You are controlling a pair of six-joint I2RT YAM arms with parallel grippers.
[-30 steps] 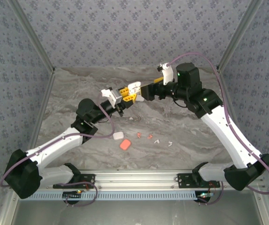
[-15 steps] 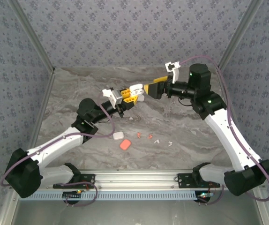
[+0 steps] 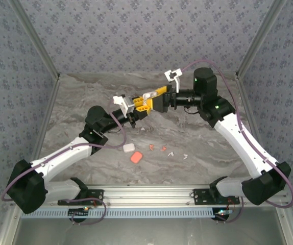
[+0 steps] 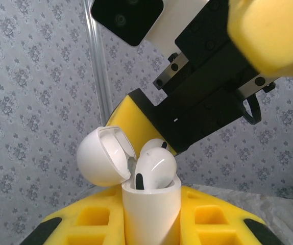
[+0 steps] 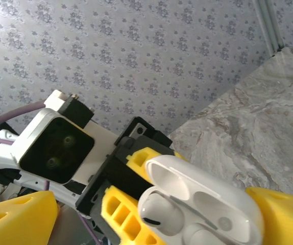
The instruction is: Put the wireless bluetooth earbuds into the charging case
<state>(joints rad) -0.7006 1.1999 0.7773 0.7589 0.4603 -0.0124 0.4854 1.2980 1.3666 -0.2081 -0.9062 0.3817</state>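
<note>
Clamping the left tool on a white rounded plastic charging case at mid-frame, lid open, a white stemmed earbud standing proud in its well, seemingly not yet pushed home, a second white bud sitting behind it. Spreading the right tool wide just beside that case. Leaving small white earbuds and orange-red ones lying loose on the marbled grey table below centre, near a second white case and an orange-red case, most of the job apparently remaining.
</note>
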